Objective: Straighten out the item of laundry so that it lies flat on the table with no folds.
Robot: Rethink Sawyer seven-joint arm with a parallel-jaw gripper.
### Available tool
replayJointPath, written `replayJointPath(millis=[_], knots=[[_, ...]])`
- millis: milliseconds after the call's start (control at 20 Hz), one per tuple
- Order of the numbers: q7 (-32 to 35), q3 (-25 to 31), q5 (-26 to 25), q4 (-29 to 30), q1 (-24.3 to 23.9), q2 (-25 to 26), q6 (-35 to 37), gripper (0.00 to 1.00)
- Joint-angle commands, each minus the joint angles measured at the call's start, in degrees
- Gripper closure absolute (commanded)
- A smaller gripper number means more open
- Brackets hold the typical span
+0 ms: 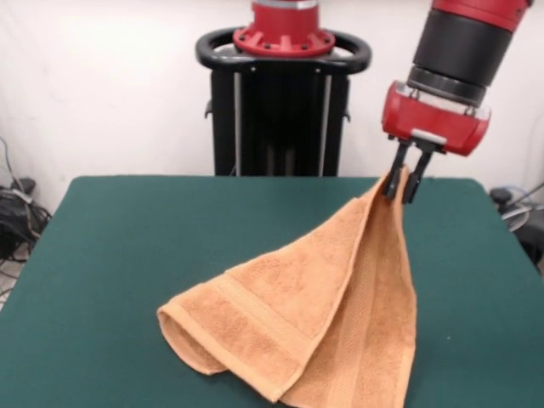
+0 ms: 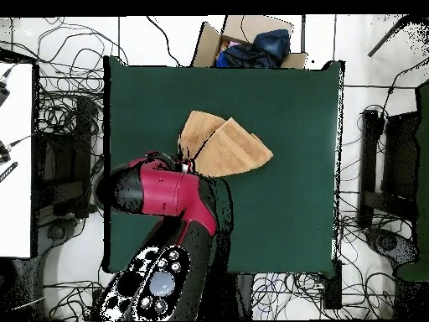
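Note:
The item of laundry, an orange-tan terry towel, is lifted by one corner and hangs in a folded drape down to the table. Its lower part rests on the green top near the front edge, doubled over with a rolled fold at the left. My gripper is shut on the raised corner, above the table's far right part. In the overhead view the towel shows as overlapping triangular flaps, with the gripper at their lower left, mostly hidden under the red arm.
A cardboard box with dark blue cloth sits past the table's top edge in the overhead view. Cables lie on the floor around the table. The arm's black pedestal stands behind the table.

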Motion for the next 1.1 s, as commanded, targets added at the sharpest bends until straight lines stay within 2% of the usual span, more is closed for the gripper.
replayJointPath(millis=[50,400,750,1100], knots=[[17.74,2.21,4.79,8.03,0.88,0.78,7.48,1.0],[15.39,5.43,7.48,10.68,-0.62,0.4,6.31,1.0],[11.93,10.46,9.4,13.76,-3.4,1.26,0.61,1.0],[11.09,12.75,9.87,14.93,-4.88,1.5,1.8,1.0]])
